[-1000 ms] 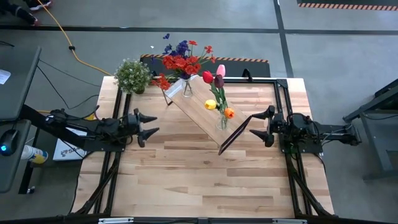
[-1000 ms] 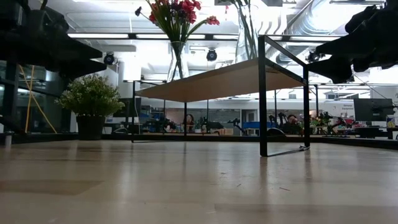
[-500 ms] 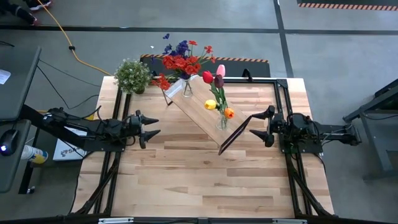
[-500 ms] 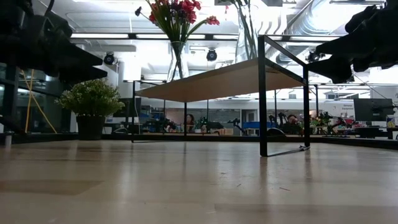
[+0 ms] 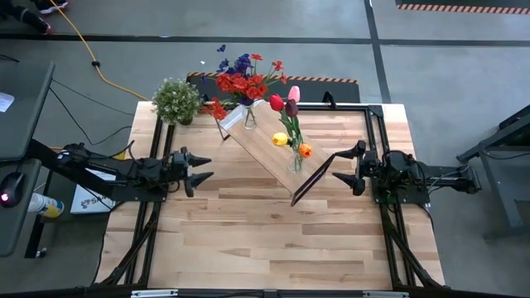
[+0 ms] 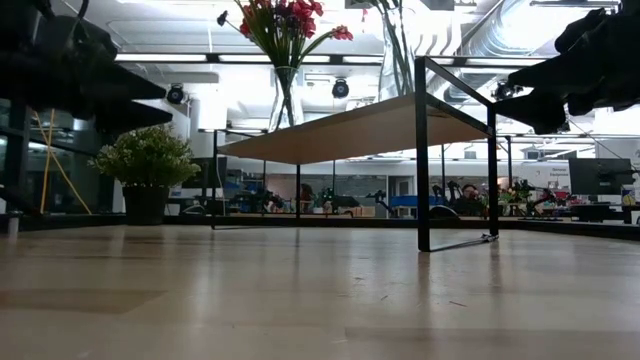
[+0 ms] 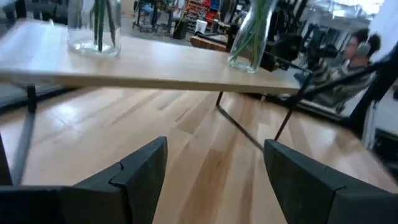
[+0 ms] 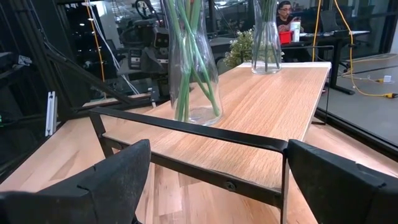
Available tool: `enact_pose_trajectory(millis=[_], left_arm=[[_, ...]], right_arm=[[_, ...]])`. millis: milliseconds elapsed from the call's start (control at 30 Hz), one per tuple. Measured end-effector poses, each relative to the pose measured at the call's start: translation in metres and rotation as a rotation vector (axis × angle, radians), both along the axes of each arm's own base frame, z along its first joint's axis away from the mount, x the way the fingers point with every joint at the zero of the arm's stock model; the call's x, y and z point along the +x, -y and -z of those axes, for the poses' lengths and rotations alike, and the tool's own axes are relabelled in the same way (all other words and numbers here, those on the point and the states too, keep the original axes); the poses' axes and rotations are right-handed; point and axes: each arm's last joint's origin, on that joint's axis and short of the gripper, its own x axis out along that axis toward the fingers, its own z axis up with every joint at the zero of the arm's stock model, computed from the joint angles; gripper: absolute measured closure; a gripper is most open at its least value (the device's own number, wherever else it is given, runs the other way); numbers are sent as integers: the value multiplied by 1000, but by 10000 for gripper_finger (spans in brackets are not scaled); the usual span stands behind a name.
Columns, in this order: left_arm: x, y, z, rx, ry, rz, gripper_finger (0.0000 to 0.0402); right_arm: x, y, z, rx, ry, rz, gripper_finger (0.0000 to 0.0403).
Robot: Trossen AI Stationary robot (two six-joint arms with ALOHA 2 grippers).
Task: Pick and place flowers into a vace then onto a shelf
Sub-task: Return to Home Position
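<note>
"Looking level across the table (image 6: 320, 300), what gets lost?" asks one.

"The flowers (image 6: 285, 25) run off the upper edge, and both arms are only dark shapes," says the other. "Each wrist view shows just stems in the vases (image 8: 189, 68), with the blossoms cut off (the left one is blurred, with a person (image 7: 357, 46) beyond)."

"And the grippers?"

"The left gripper (image 5: 207, 166) hangs over the table's left side, fingers spread wide, empty and touching nothing. The right gripper (image 5: 346, 164) sits just beside the end frame of the shelf (image 5: 269, 145), equally spread and empty, not gripping it."

"Where are the flowers?"

"In two clear vases standing upright on the shelf, which lies diagonally across the table's far half. The red sprays (image 5: 240, 83) are at the end near the plant (image 5: 176, 99), the tulips (image 5: 286, 103) at the other."

"Any change?"

"The left arm has shifted slightly from a second ago, and nothing has moved since half a second ago. The right arm, shelf and vases are unchanged."
</note>
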Motion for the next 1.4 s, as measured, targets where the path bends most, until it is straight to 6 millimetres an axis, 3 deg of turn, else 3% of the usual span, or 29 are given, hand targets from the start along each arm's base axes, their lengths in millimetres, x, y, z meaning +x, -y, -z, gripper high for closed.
enact_pose_trajectory(millis=[233,700,1400], left_arm=[[-1,0,-12,63,10,5,103],[0,1,-1,141,-44,33,103],[-1,0,2,170,-78,14,103]], right_arm=[[0,0,0,0,0,0,38],[0,0,0,-12,0,3,36],[0,0,0,-11,3,8,38]])
